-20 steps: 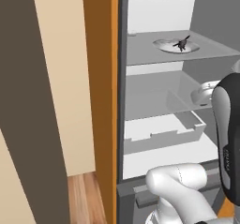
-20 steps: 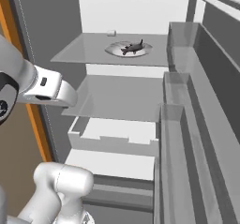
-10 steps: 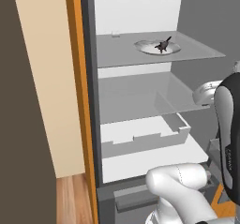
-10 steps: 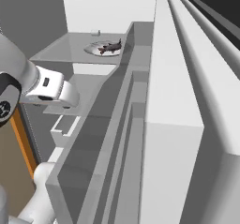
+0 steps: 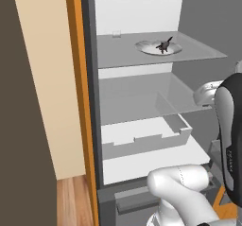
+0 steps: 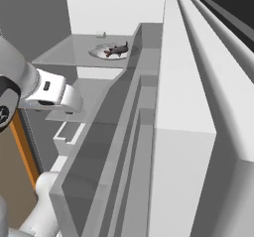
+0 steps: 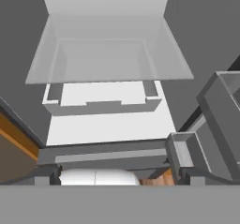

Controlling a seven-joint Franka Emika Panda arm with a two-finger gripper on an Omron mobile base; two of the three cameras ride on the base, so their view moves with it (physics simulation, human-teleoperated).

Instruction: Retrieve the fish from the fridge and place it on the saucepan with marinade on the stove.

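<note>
- So far, only the first bit is done: the fridge [image 5: 142,12] is open, and its white inside and grey shelves can be seen.
- The fish [image 5: 164,45] is not picked up yet. It lies on the pale plate [image 5: 147,48] on the top shelf [image 5: 118,55], far back.
- From the right base view, the fish [image 6: 117,49] sits on the same plate [image 6: 99,52], just past the edge of the door racks [image 6: 134,127].
- The gripper is hard to make out in the pictures, but its two fingers seem to be spread wide, with nothing held.
- The hand camera looks down at the low part of the fridge, at the white drawer [image 7: 101,103], well below the fish.
- Still left to do: reach up to the top shelf, grab the fish, bring it out, go to the stove, and put it in the saucepan.
- In the way: the middle shelf [image 5: 137,102] sticks out under the top one, and the open door with its racks stands close on the right side.
- An orange cabinet edge [image 5: 78,102] stands just beside the fridge on the left, with wood floor [image 5: 75,204] below.
</note>
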